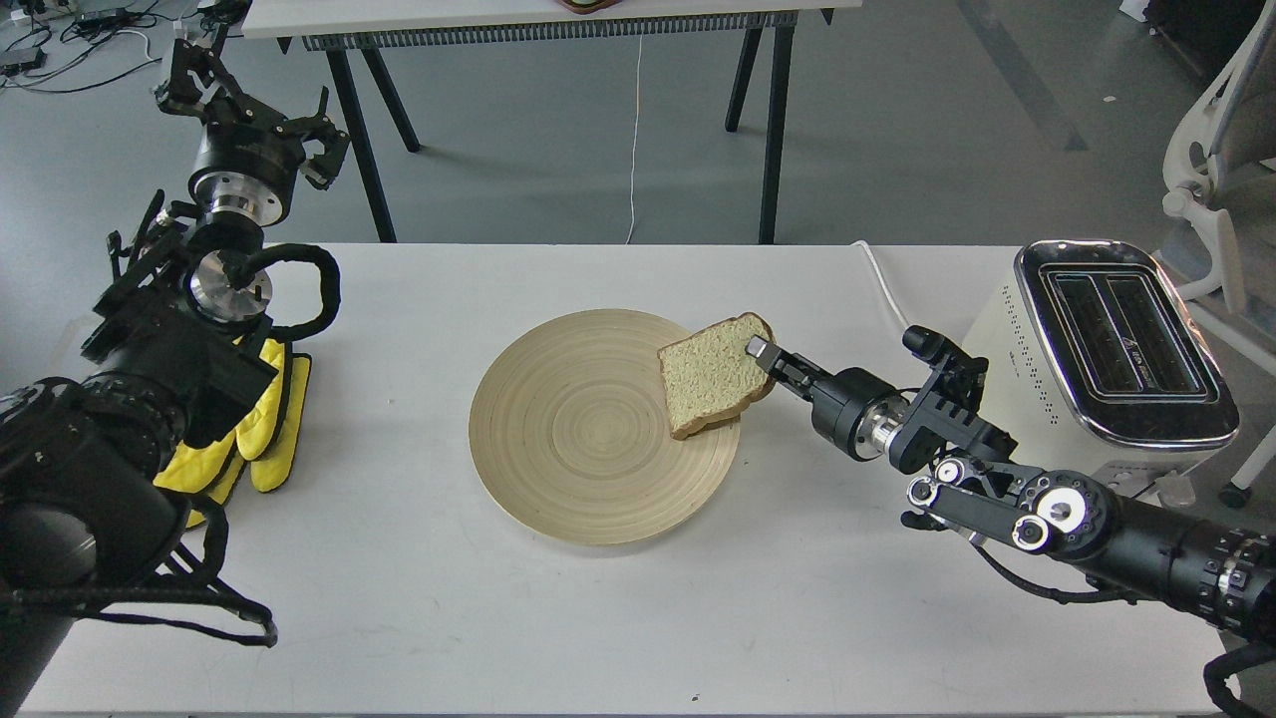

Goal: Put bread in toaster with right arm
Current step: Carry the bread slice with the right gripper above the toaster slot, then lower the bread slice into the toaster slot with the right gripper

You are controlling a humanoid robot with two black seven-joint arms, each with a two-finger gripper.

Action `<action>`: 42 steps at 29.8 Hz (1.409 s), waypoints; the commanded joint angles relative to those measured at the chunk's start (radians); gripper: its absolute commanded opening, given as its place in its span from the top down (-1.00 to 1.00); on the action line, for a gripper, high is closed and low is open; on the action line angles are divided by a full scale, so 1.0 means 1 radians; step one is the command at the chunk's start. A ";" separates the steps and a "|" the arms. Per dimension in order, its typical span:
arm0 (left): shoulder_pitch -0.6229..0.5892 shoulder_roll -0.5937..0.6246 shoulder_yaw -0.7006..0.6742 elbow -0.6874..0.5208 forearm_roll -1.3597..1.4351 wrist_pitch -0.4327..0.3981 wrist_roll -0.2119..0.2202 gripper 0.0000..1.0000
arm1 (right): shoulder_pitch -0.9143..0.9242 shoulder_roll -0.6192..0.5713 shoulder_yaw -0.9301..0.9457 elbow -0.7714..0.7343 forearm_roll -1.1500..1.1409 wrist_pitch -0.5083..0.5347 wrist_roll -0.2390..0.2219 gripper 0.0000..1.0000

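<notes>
While the bread (713, 374) leans tilted over the 3 o'clock edge of the round wooden plate (588, 469), the right hand (763, 354) is pinched shut on its right side. The toaster (1107, 344) stands on the white counter (419, 618) well apart from the bread, out at 3 o'clock, with both black slots facing up. Over at 10 o'clock the left hand (317, 140) hangs above a yellow mitt (264, 439) with its fingers spread apart.
</notes>
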 commanded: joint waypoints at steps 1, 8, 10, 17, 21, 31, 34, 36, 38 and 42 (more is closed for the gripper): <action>0.000 0.000 0.000 0.000 0.000 0.000 0.000 -1.00 | 0.054 -0.148 -0.001 0.137 -0.007 -0.002 -0.003 0.73; 0.000 0.000 0.000 0.002 0.000 0.000 0.000 -1.00 | 0.143 -0.517 -0.002 0.364 -0.035 0.000 -0.014 0.72; 0.000 0.000 0.001 0.000 0.000 0.000 0.000 -1.00 | 0.150 -0.628 -0.002 0.415 -0.081 0.005 -0.029 0.72; 0.000 0.000 0.001 0.000 0.000 0.000 0.000 -1.00 | 0.137 -0.913 -0.004 0.465 -0.299 0.005 -0.028 0.72; 0.000 0.000 0.001 0.000 0.000 0.000 0.000 -1.00 | 0.134 -0.966 -0.015 0.465 -0.301 0.005 -0.012 0.72; 0.000 0.000 0.000 0.000 0.000 0.000 0.000 -1.00 | 0.111 -0.966 -0.044 0.470 -0.305 0.002 -0.012 0.72; 0.000 0.000 0.000 0.000 0.000 0.000 0.000 -1.00 | 0.110 -0.976 -0.047 0.470 -0.311 0.002 -0.012 0.72; 0.000 0.000 0.000 0.000 0.000 0.000 0.000 -1.00 | 0.110 -0.989 -0.050 0.473 -0.313 0.002 -0.012 0.72; 0.000 0.000 0.000 0.000 0.000 0.000 0.000 -1.00 | 0.110 -0.993 -0.052 0.475 -0.313 0.002 -0.012 0.72; 0.000 0.000 0.000 0.000 0.000 0.000 0.000 -1.00 | 0.108 -0.996 -0.064 0.475 -0.313 0.002 -0.012 0.72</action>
